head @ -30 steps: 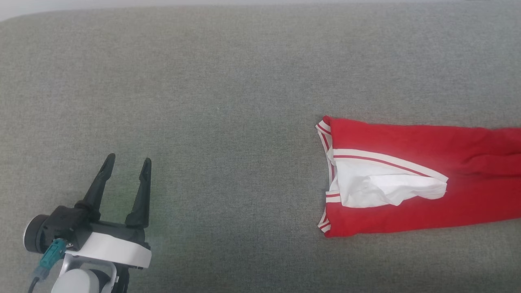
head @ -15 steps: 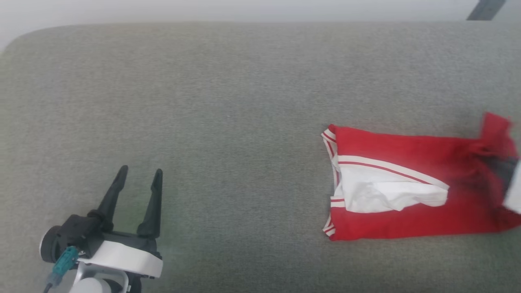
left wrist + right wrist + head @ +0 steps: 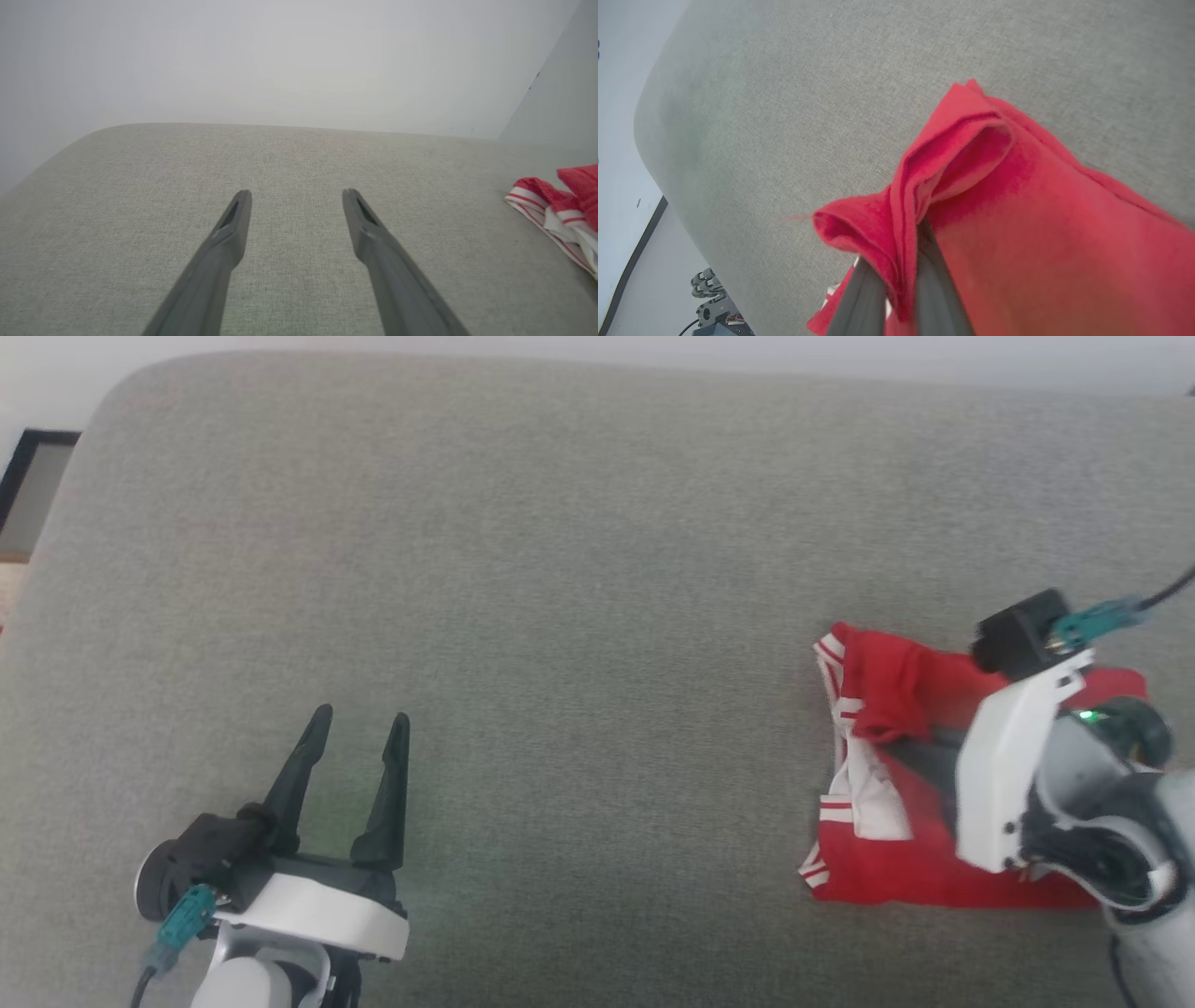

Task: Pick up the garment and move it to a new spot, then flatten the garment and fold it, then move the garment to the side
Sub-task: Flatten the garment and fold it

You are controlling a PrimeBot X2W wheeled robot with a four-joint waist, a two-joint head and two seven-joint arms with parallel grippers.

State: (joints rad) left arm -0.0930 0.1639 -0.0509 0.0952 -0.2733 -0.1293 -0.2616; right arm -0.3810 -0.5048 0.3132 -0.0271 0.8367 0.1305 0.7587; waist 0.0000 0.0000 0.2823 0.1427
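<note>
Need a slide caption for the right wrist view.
Right gripper shut on a bunched fold of the red cloth garment over the grey fabric surface.

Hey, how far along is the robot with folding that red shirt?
Done: the red shirt lies on the grey cushion as a compact layered bundle, so flattening and a first fold look finished. In hand: the right gripper is shut on a bunched red edge, raised over the bundle. Left: lay that fold down, let go, then move the shirt aside. The left gripper is open, apart from it.
</note>
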